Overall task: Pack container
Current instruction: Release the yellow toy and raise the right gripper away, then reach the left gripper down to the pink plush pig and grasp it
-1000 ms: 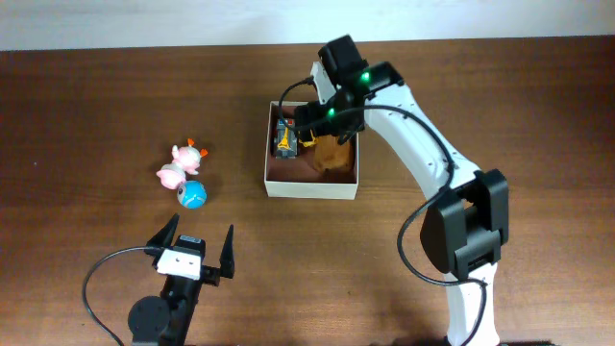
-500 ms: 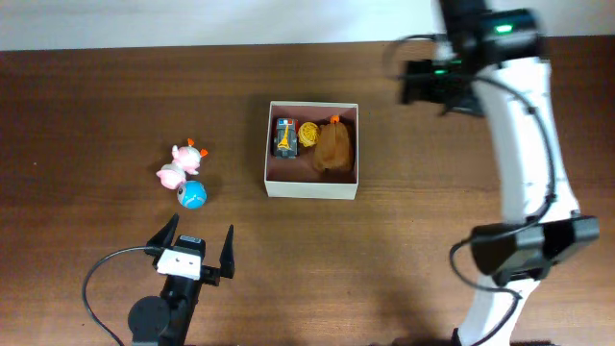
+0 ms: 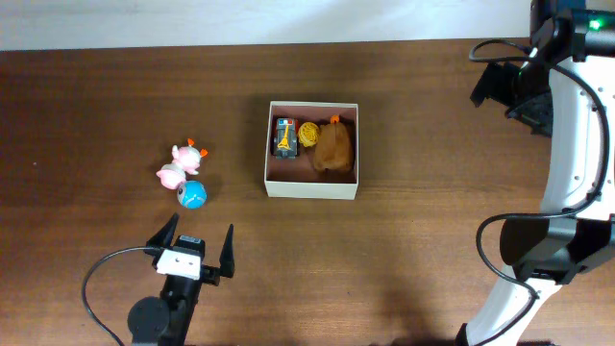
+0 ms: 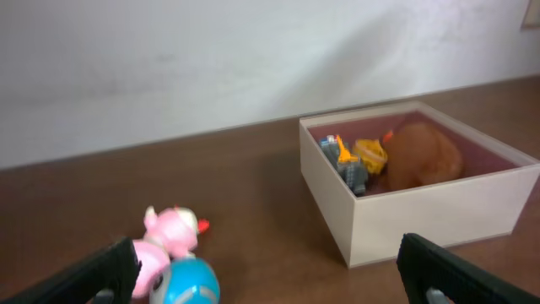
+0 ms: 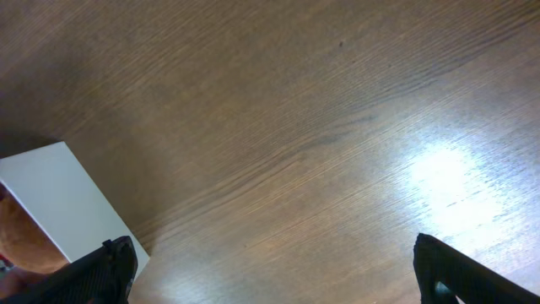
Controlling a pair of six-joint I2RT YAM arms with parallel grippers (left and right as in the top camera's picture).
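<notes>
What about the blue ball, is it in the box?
No, the blue ball lies beside the pink toys, outside the container.

Dark wood-grain table (image 5: 321, 118) with a soft sheen, matt cardboard container (image 4: 422, 215), glossy plastic blue ball (image 4: 190, 283), smooth plastic pink toy (image 4: 169, 241)

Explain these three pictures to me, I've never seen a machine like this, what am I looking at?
Two robot arms stand at a wooden table. One picture looks down from above; the other two come from a camera on each wrist. A cardboard container holds a brown plush toy, a yellow toy and a small dark toy. Pink toy figures and a blue ball lie on the table outside it. The left tool and the right tool are both open and hold nothing.
</notes>
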